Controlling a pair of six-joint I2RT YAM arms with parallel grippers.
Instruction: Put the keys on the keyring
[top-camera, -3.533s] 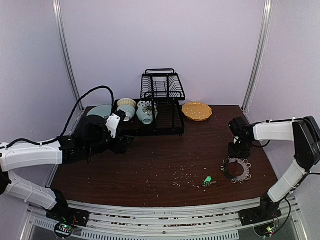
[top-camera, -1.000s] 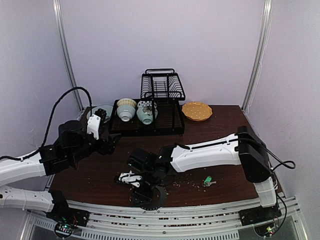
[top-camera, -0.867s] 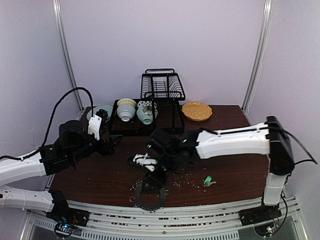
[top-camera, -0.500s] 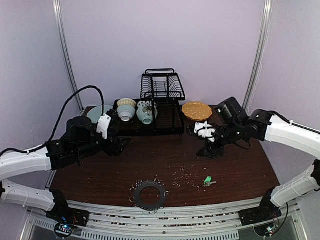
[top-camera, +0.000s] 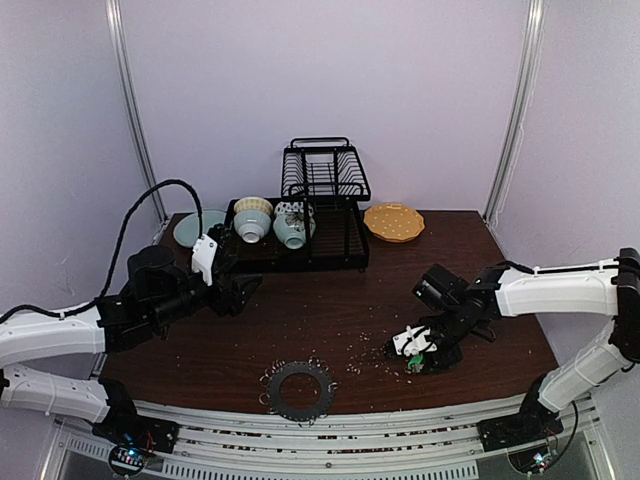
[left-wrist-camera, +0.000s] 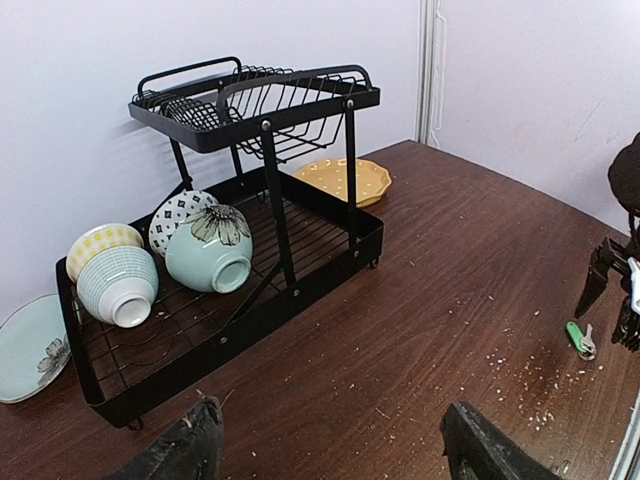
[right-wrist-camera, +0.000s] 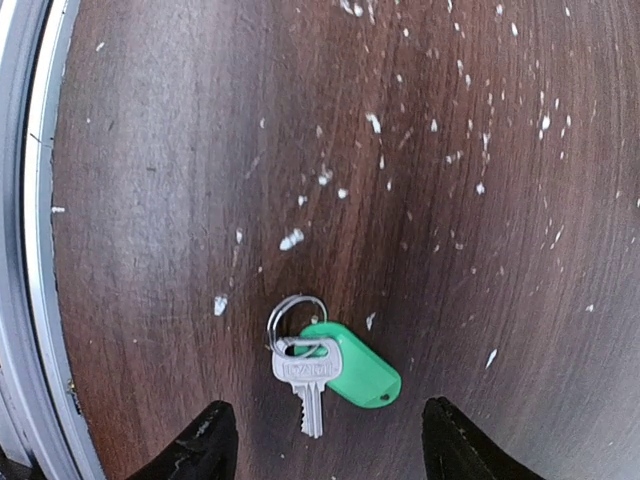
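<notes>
Black wire dish rack, lower tier: four ceramic bowls. Left claw wide open, empty. Right claw open, empty, over green-headed silvery key.

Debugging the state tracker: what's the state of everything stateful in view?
keys: lying flat on table, ungripped
keyring: lying flat, keys not on it
right gripper: open, fingers either side of keys
left gripper: open, empty
bowls: on their sides in dish rack
</notes>
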